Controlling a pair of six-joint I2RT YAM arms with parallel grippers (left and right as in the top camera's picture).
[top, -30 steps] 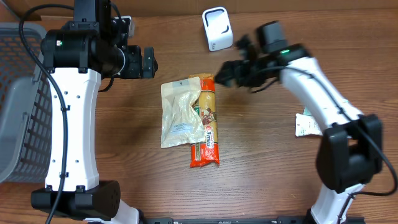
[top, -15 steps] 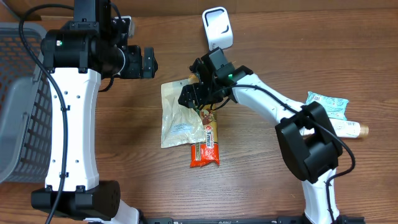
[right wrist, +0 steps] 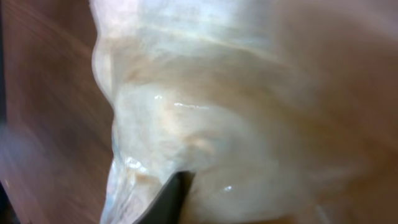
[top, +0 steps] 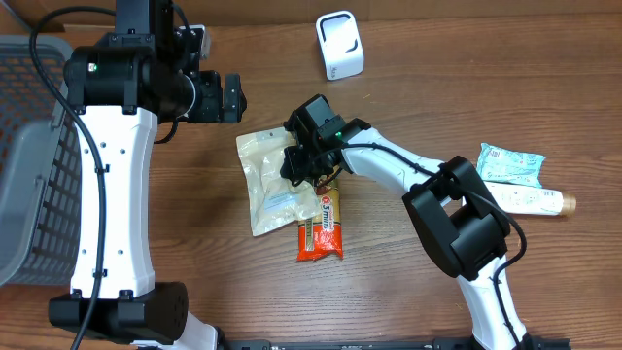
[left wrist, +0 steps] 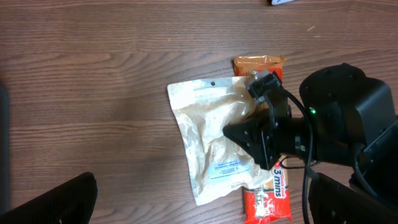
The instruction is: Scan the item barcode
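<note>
Right wrist view: the cream translucent plastic pouch (right wrist: 249, 93) fills the frame, its film bunched over one dark fingertip (right wrist: 169, 200). The right gripper (top: 304, 163) is pinched closed on this film near the middle of the pouch's right-hand side. That is probably where loose plastic gives the fingers something to gather. The pouch, the item to be scanned, lies flat on the brown wooden table (top: 437, 311), not yet lifted. A pale printed label (top: 280, 199) shows on its upper face, but whether it carries the barcode is too small to tell.

Partly under the pouch's right edge lies a long orange-and-red snack packet (top: 328, 222), which sticks out past the pouch's lower end. The pinch therefore seems placed on the upper layer alone, so that the pouch comes away without the packet.

Just beyond the pouch's upper left corner hangs the left gripper (top: 233, 97), jaws spread wide and holding nothing. It looks to be parked clear of the working arm, where its camera looks down on the grasp.

Well beyond the pouch's upper right stands the white block-shaped scanner (top: 339, 45), the likely destination. Far to the pouch's right rest a teal packet (top: 510, 163) and a white tube (top: 530, 199). Far to its left stands a grey mesh basket (top: 39, 194).
</note>
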